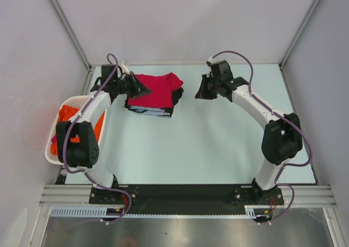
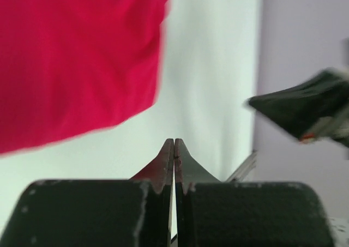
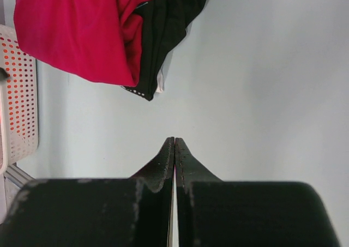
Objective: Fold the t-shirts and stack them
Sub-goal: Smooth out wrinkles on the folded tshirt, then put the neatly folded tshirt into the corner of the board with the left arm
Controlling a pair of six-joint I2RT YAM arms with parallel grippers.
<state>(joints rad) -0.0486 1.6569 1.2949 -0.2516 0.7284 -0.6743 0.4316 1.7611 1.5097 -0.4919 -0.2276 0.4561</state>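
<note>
Left hand (image 2: pixel 174 144) and right hand (image 3: pixel 174 142) shut, empty. Red shirt (image 1: pixel 159 90), crooked on black shirts (image 1: pixel 151 110) at 11 o'clock, may slide if brushed.

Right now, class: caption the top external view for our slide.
Left gripper and right gripper, both shut, flank a red t-shirt atop black t-shirts; orange t-shirt in basket.

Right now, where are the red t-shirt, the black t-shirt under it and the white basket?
red t-shirt (image 1: pixel 158 89): top external view, middle of the cloth.
black t-shirt (image 3: pixel 174 23): right wrist view, its bare black part.
white basket (image 3: pixel 22 105): right wrist view, perforated wall.
</note>
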